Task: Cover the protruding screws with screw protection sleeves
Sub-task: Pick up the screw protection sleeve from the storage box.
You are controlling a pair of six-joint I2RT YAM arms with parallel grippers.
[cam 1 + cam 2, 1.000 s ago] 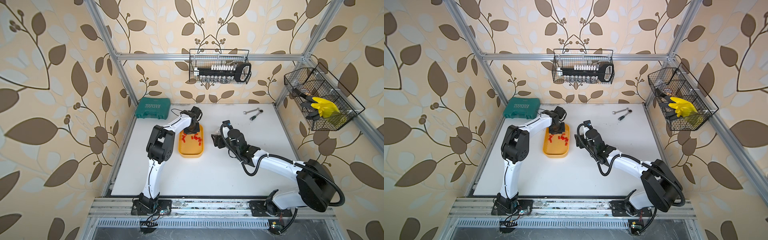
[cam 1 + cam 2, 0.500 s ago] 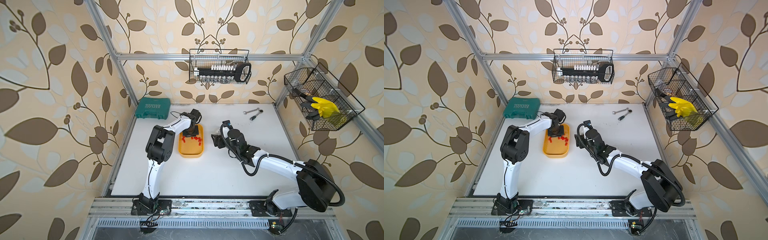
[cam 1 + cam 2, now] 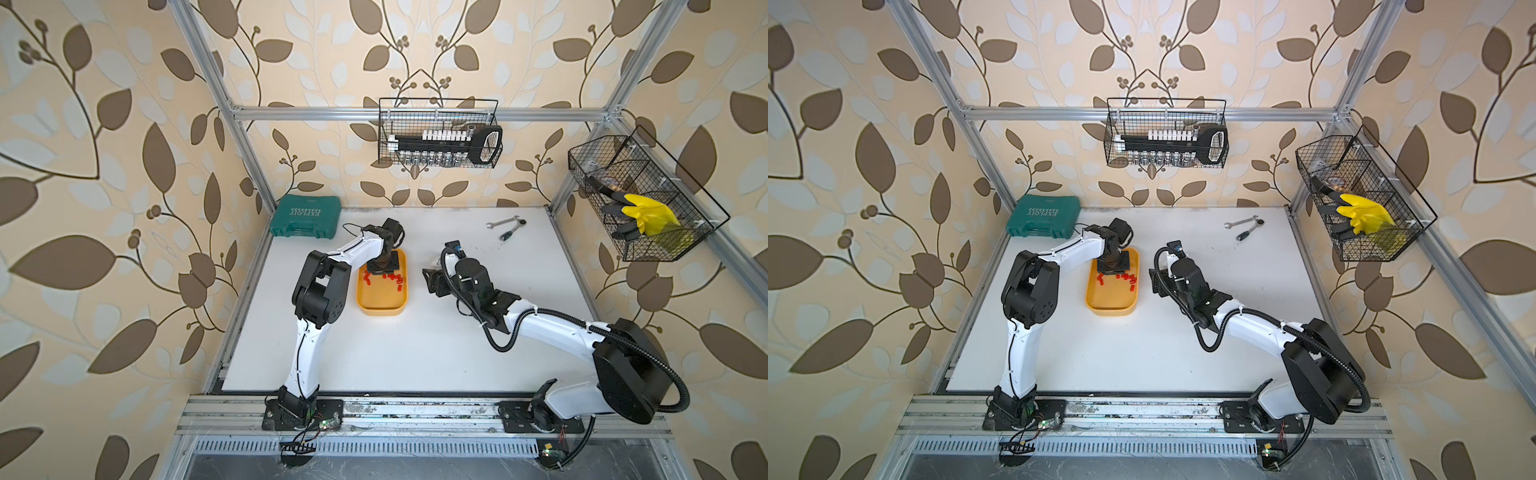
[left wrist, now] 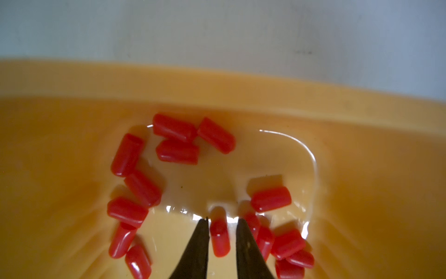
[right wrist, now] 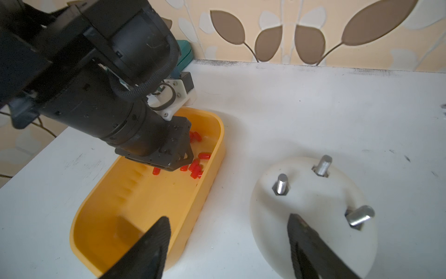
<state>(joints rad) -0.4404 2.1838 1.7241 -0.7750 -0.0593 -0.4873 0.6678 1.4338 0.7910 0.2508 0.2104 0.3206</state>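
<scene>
My left gripper (image 4: 222,221) reaches down into the yellow oblong plastic tray (image 4: 217,79). Its dark fingertips (image 4: 201,229) stand narrowly apart on either side of one small red plastic screw protection sleeve (image 4: 219,239). A sliver of tray floor shows beside one finger, so the sleeve is not pinched. More red sleeves (image 4: 177,152) crowd close on both sides of the tips. Ahead of the tips there is bare tray floor, then the tray's raised wall, and beyond that the white tabletop (image 3: 415,353).

My right gripper (image 5: 228,218) hangs with its jaws spread wide and nothing between them. It sits over the gap between the tray's long rim (image 5: 218,154) and the white rounded dome-shaped body (image 5: 313,232), with one finger over each. Three grey metal protruding screws (image 5: 281,183) show on the dome, all bare. The dome stands just beside the tray without touching it.

In both top views, flat white table opens toward the near edge. At the far left corner, a green plastic case (image 3: 305,216) reads "EXPLOIT". Two steel wrenches (image 3: 505,226) lie far right, well apart from both arms.
</scene>
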